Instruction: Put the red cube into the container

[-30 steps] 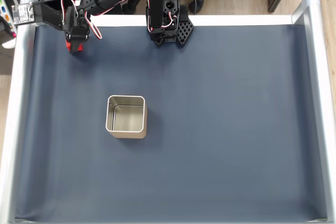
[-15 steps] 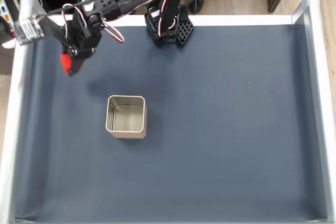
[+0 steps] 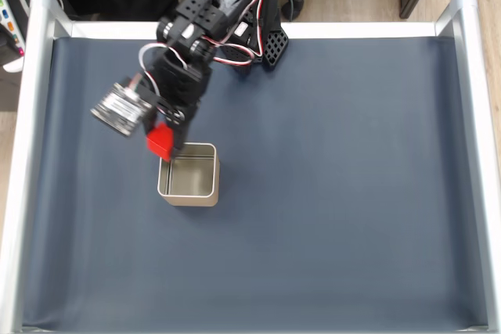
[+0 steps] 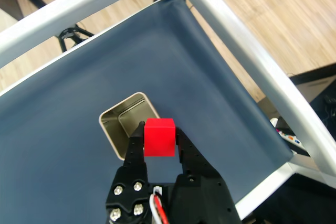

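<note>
We've got the fixed view high above, looking straight down at the whole table (image 3: 329,224), all four edges in frame, arm base at the top edge. Our wrist view rides just behind the gripper (image 4: 159,139), very near it, tilted down and forward across the table (image 4: 68,145) toward a corner where two silver rails meet, with wood floor beyond. Both views share the container (image 3: 188,174) (image 4: 122,124), the red cube (image 3: 159,141) (image 4: 158,137) and the dark mat around them.
</note>
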`<act>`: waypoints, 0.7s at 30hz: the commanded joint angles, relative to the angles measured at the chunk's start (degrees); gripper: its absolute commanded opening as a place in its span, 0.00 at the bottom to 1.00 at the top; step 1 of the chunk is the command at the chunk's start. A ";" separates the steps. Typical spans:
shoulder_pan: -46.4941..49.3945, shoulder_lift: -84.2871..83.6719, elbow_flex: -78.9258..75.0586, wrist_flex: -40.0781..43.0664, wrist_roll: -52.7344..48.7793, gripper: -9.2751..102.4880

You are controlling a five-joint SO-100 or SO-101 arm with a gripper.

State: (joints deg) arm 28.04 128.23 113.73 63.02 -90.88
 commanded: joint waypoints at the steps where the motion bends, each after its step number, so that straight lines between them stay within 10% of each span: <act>1: -3.87 1.14 -2.29 0.26 -0.44 0.08; 21: -8.00 -5.45 6.59 -11.51 -8.44 0.08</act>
State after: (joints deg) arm 19.16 122.70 120.67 53.09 -98.70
